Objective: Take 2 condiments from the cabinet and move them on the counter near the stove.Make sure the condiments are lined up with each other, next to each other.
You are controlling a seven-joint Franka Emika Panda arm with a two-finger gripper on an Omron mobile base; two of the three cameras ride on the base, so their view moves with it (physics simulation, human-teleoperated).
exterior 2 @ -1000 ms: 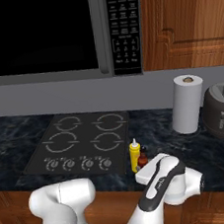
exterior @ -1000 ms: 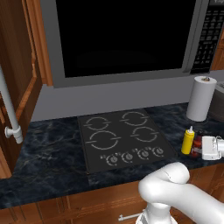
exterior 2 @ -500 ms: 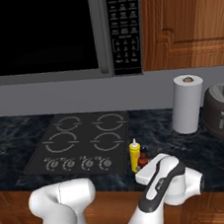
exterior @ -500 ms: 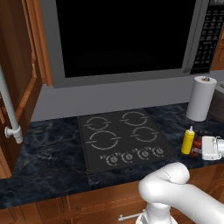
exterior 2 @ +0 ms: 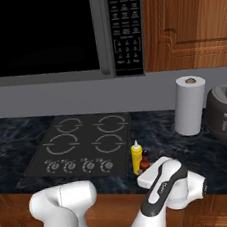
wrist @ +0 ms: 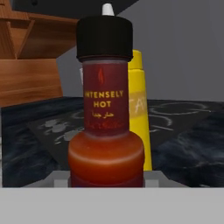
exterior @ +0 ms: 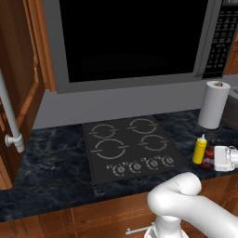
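The dark red sauce bottle (wrist: pixel 106 113) with a black cap stands upright directly in front of the hand, with the yellow squeeze bottle (wrist: pixel 139 109) right behind it and touching or nearly touching. Both stand on the dark counter (exterior: pixel 51 162) just right of the stove (exterior: pixel 130 148). From the left base the yellow bottle (exterior: pixel 200 149) is beside the red one (exterior: pixel 209 152), and my gripper (exterior: pixel 214 158) comes in from the right, shut on the red bottle. From the right base the yellow bottle (exterior 2: pixel 136 157) and red bottle (exterior 2: pixel 144 158) stand ahead of my gripper (exterior 2: pixel 148 165). The cabinet door (exterior: pixel 18 93) hangs open at left.
A white paper towel roll (exterior: pixel 213 104) stands behind the bottles, and a dark toaster (exterior 2: pixel 226 111) sits to its right. The microwave (exterior 2: pixel 50 32) hangs over the stove (exterior 2: pixel 84 144). The door's grey bar handle (exterior: pixel 10 121) juts out at the left.
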